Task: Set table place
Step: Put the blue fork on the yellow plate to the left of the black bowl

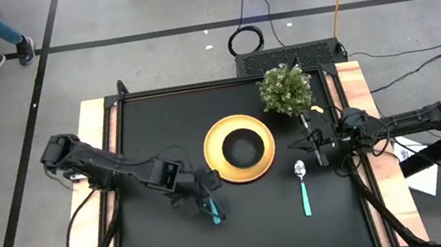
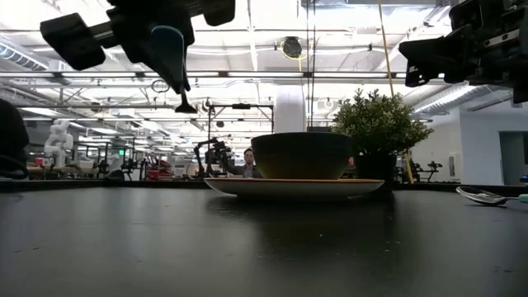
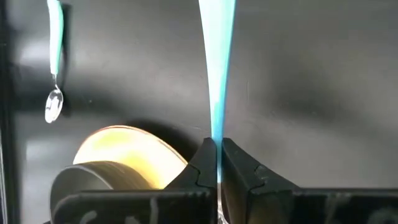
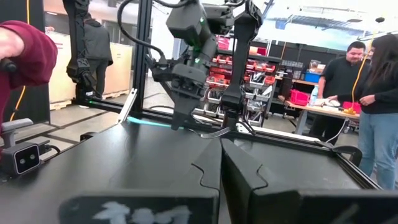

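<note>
The left gripper (image 1: 207, 197) hangs above the bench (image 1: 169, 245), left of the plate (image 1: 219, 160), fingers (image 3: 202, 168) clamped on the fork (image 3: 219, 74). The bowl (image 1: 242, 148) sits on the plate, the spoon (image 1: 303, 188) just right of it. The right gripper (image 1: 314, 143) waits closed and empty by the plant (image 1: 285, 89).

— Where does the setting stand?

— The yellow plate (image 1: 240, 148) lies mid-table (image 1: 169, 245) with the black bowl (image 1: 242, 147) sitting in it. The teal-handled spoon (image 1: 302, 186) lies flat just beside the plate, bowl end pointing toward the far edge.

— The fork?

— Its teal handle (image 3: 217, 74) is pinched in my left end effector (image 1: 205, 194), off the table.
</note>
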`<state>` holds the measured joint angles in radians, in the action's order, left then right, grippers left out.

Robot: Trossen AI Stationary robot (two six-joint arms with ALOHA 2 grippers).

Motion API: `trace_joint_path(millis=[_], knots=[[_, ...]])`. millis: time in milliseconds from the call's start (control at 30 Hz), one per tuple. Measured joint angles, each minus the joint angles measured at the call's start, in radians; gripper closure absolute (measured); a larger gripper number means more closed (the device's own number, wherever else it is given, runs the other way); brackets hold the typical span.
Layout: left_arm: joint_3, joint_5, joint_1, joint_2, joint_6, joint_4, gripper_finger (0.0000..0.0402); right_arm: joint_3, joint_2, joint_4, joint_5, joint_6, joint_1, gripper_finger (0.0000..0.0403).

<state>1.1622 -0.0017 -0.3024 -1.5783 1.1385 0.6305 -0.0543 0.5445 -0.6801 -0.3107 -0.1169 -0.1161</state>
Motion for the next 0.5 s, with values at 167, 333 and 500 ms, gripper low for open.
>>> trace_joint_path(millis=[167,333,500], knots=[[0.000,0.028,0.026,0.003,-0.003,0.008,0.0397,0.000,0.000,-0.004,0.000,0.000,0.000,0.0403],[0.000,0.102,0.069,0.003,0.042,0.006,0.0397,0.000,0.000,-0.004,0.000,0.000,0.000,0.0403],[0.000,0.164,0.118,0.003,0.068,0.002,0.0394,0.000,0.000,-0.004,0.000,0.000,0.000,0.0403]])
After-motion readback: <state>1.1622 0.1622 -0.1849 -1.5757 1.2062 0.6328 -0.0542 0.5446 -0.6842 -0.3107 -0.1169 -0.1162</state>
